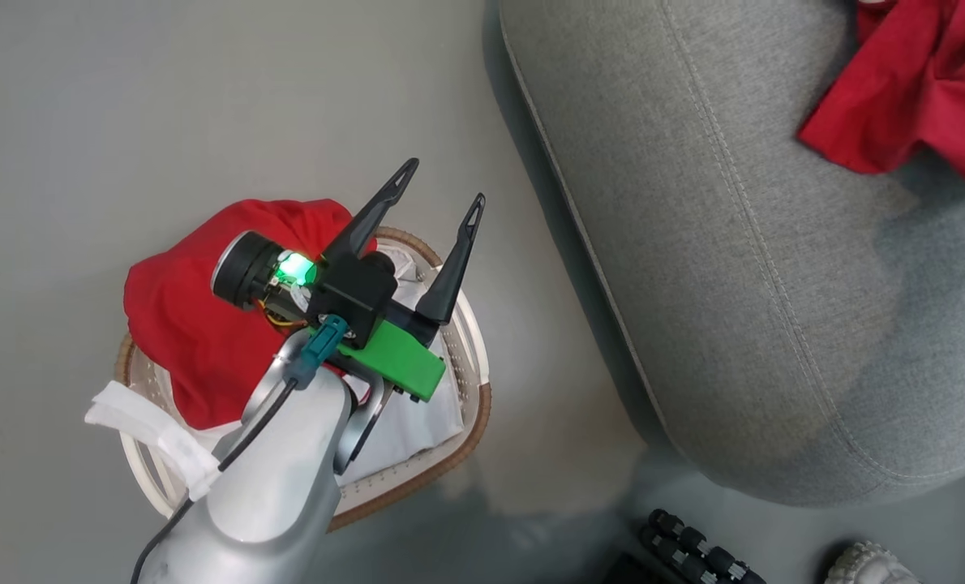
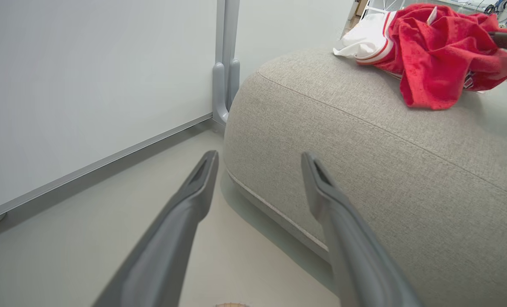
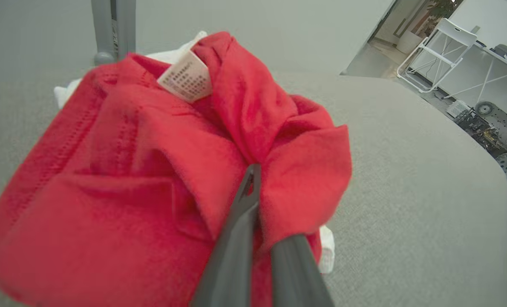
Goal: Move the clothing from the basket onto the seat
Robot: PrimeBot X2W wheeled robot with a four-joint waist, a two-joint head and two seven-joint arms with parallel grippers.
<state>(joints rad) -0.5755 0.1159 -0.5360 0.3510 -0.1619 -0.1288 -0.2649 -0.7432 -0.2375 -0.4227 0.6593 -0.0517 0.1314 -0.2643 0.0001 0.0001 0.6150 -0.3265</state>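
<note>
My left gripper (image 1: 442,185) hangs open and empty over the basket (image 1: 466,438), an oval white basket with a brown woven rim standing on the floor. A red garment (image 1: 199,324) is heaped in the basket's left half over a white liner (image 1: 418,418). In the left wrist view the open left gripper (image 2: 260,158) points at the side of the grey seat (image 2: 364,170). A second piece of red clothing (image 2: 436,51) with white striped trim lies crumpled on top of the seat (image 1: 734,243). My right gripper (image 3: 255,179) is shut on a fold of that clothing (image 3: 151,170).
Grey floor (image 1: 207,97) surrounds the basket. A white wall panel (image 2: 87,85) and a grey post (image 2: 226,55) stand behind the seat. Black rollers of my base (image 1: 693,543) show at the bottom. A white folding chair (image 3: 445,55) and equipment stand beyond the seat.
</note>
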